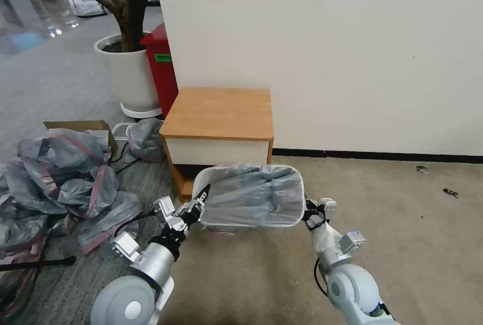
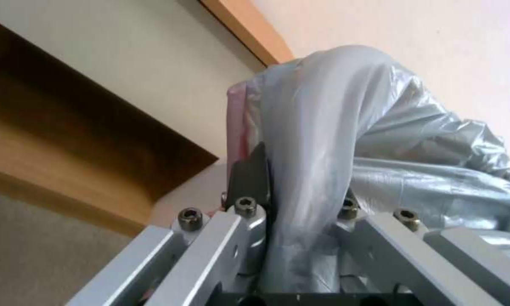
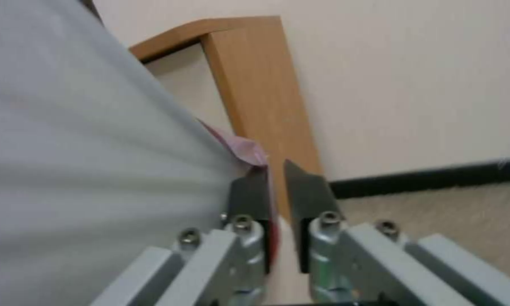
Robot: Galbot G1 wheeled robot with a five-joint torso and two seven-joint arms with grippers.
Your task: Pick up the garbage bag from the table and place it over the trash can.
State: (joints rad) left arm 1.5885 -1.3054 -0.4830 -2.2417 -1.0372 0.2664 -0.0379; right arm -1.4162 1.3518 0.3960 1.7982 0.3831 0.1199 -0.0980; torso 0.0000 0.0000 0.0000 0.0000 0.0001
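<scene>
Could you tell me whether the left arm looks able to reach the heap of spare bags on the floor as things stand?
Probably not freely: the left gripper is shut on the garbage bag, stretched over the trash can with the right gripper at the other side. The heap lies unobstructed to its left.

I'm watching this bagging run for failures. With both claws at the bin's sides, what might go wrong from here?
1. The thin grey plastic garbage bag is stretched over the cream rectangular trash can; pulling further may tear it.
2. The right claw has only the pink rim between slightly parted fingers, so that edge might slip.
3. The left claw has film bunched between its fingers; retracting may drag the bag off.
</scene>
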